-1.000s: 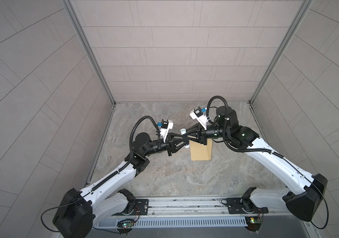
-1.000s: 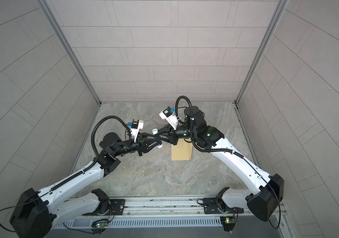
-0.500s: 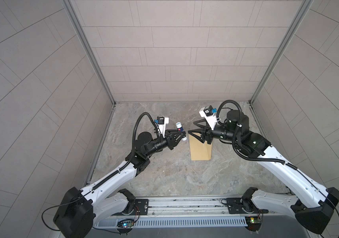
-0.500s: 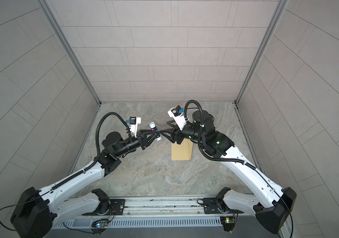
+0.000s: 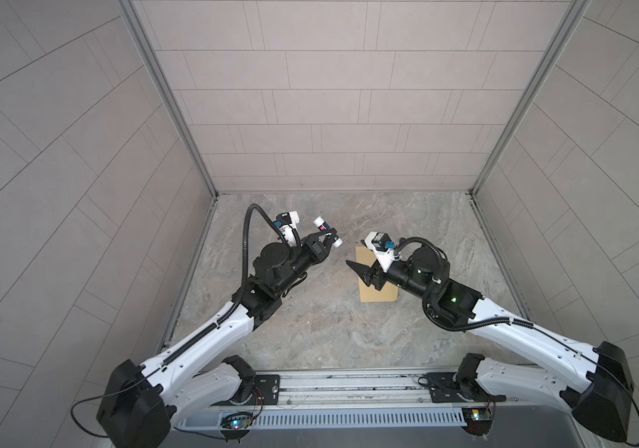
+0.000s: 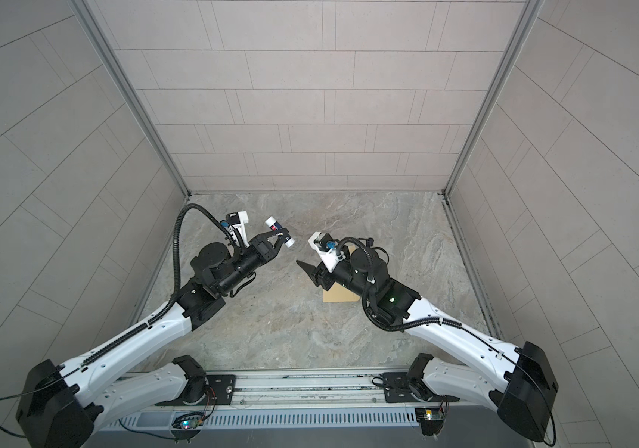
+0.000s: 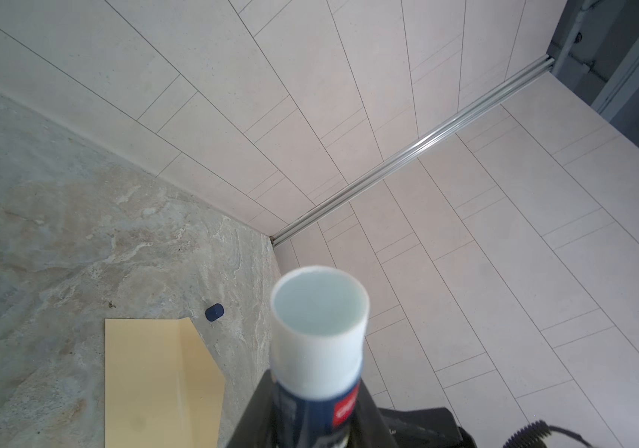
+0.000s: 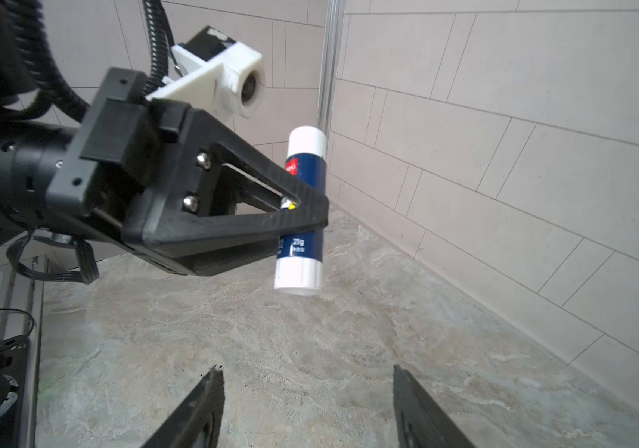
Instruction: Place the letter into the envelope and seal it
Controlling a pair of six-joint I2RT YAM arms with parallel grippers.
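Yellow-tan manila envelope (image 7: 154, 380) lies flap-open; your left gripper (image 8: 304, 221) clamps a blue-and-white glue stick (image 8: 306, 170), right gripper (image 8: 306, 382) gapes empty. Swipe its flap lightly.

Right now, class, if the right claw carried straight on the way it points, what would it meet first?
Most likely the glue stick gripped in the left claw, which sits straight ahead of the open right claw. Depth is unclear, so it might pass beneath.
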